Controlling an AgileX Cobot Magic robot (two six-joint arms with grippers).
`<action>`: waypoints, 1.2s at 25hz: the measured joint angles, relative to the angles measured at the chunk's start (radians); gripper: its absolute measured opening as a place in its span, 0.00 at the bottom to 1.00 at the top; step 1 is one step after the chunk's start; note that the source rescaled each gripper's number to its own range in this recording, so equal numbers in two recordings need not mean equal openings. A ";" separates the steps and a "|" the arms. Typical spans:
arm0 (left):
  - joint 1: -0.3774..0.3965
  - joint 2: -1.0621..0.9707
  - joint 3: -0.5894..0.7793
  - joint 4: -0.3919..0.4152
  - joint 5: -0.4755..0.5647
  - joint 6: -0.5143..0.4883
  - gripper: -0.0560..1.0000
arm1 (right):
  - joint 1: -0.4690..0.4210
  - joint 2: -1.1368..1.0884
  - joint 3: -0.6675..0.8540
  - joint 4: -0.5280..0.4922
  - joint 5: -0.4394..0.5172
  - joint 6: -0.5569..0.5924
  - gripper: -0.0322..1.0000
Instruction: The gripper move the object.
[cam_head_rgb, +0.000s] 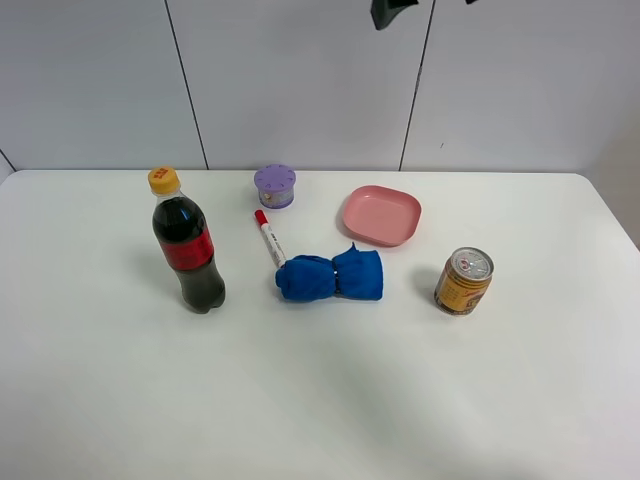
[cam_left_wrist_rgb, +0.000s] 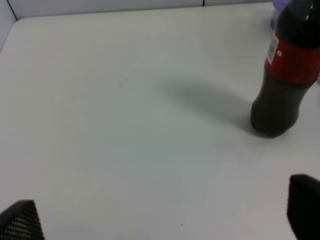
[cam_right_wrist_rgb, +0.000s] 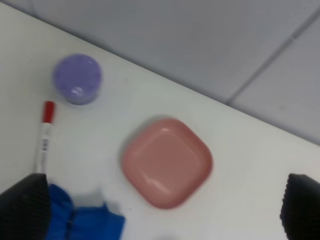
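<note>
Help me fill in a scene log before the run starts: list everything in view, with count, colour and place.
marker pen: one, white with red cap, lying between bottle and dish, its uncapped end at the cloth.
cola bottle: one, dark with red label and yellow cap, upright, left of the pen.
small tub: one, purple, behind the pen's cap.
dish: one, pink, empty, right of the tub.
cloth: one, blue, bunched, in front of the dish.
drink can: one, gold, upright, right of the cloth.
table: one, white, under everything.
left gripper: one, black, open, over bare table near the bottle.
right gripper: one, black, open, above the dish.
</note>
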 joint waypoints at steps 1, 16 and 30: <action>0.000 0.000 0.000 0.000 0.000 0.000 1.00 | -0.029 -0.006 0.023 -0.005 0.000 -0.001 0.95; 0.000 0.000 0.000 0.000 0.000 0.000 1.00 | -0.318 -0.365 0.482 -0.033 0.001 0.036 0.95; 0.000 0.000 0.000 0.000 0.000 0.000 1.00 | -0.548 -0.846 0.974 0.028 0.002 0.065 0.95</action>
